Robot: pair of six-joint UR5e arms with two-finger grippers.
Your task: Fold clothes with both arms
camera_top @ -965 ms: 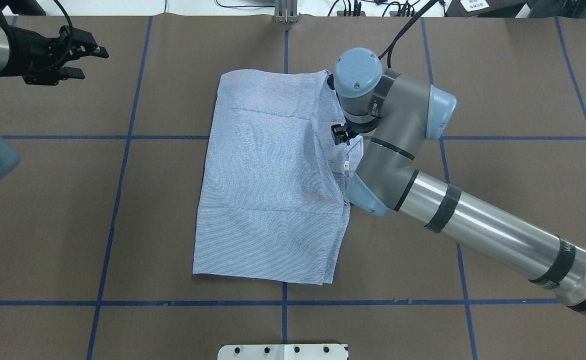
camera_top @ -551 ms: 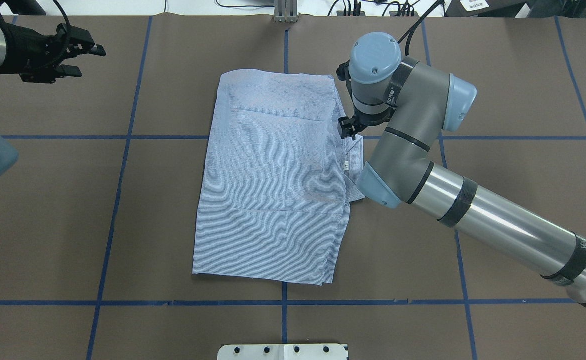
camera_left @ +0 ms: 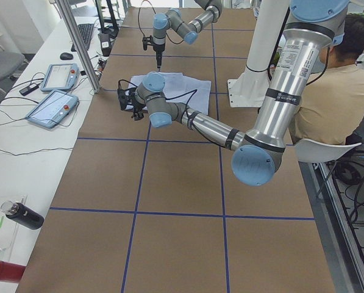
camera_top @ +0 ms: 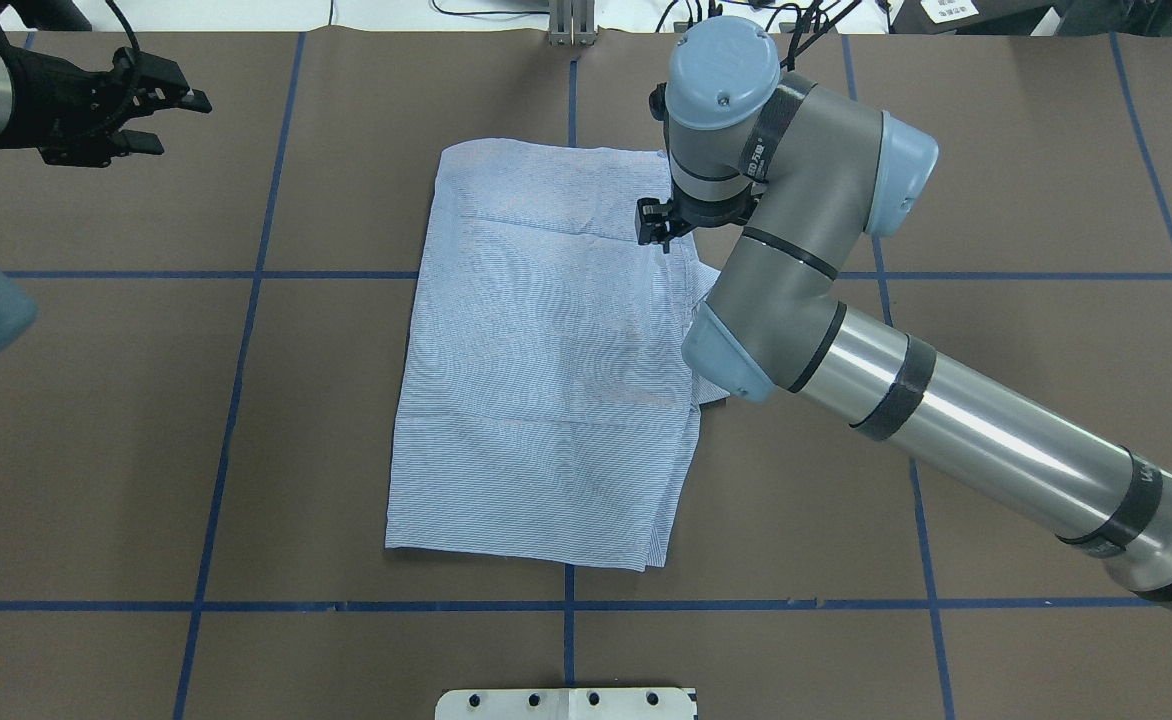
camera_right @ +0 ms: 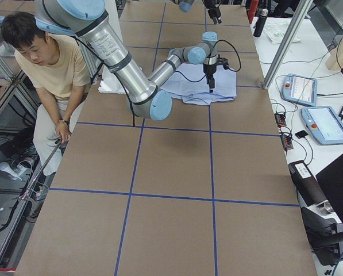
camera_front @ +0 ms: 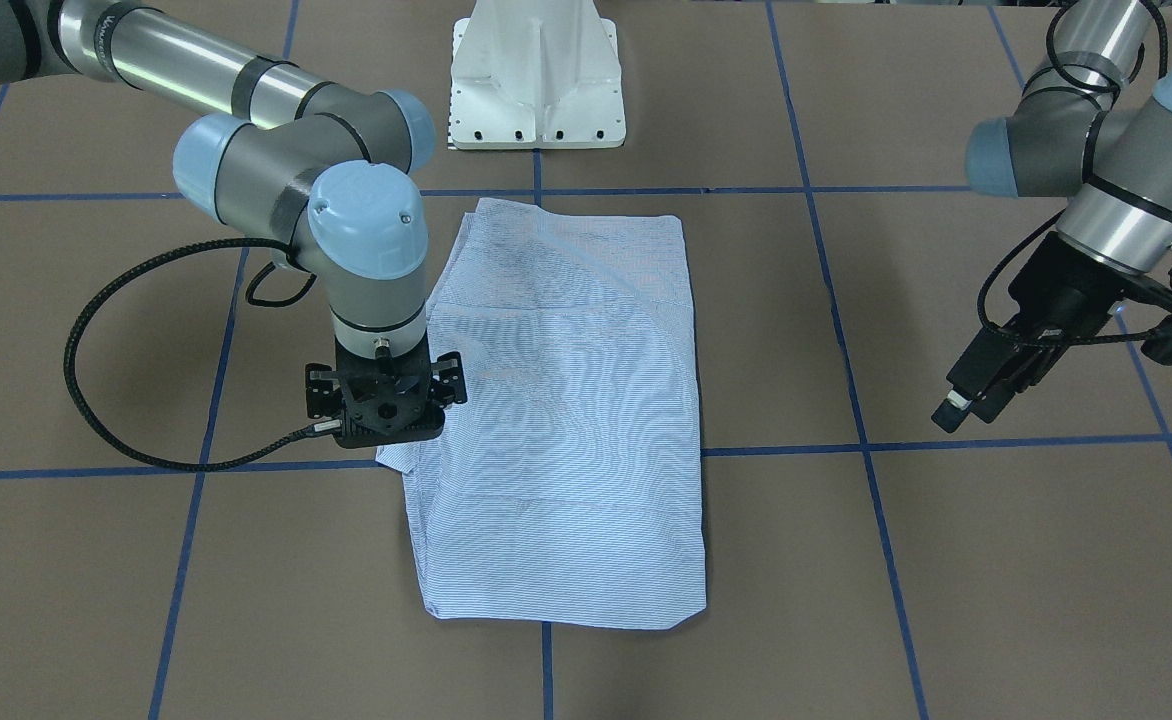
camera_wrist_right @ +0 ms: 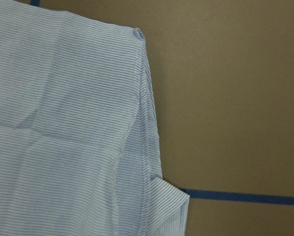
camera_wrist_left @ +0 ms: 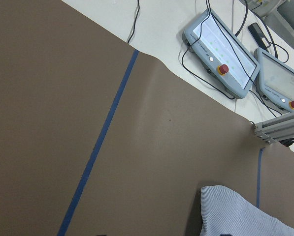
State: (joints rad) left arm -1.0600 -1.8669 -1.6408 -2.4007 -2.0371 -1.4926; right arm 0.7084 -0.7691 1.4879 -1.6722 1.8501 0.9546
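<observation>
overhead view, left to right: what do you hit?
left gripper → shirt → right arm's forearm. The right gripper is left out: it sits over the shirt's right edge.

shirt (camera_top: 546, 380): thin striped cloth | table (camera_top: 996, 150): matt brown paper | right arm (camera_top: 986, 445): glossy metal

- We see a flat worktop (camera_top: 1026, 180) covered in matt brown sheeting and crossed by a grid of blue tape lines (camera_top: 246, 274).
- A folded light-blue pinstriped shirt (camera_top: 536, 380) lies flat near its middle, over one line crossing.
- A white metal base plate (camera_front: 538, 90) sits at the robot's edge.
</observation>
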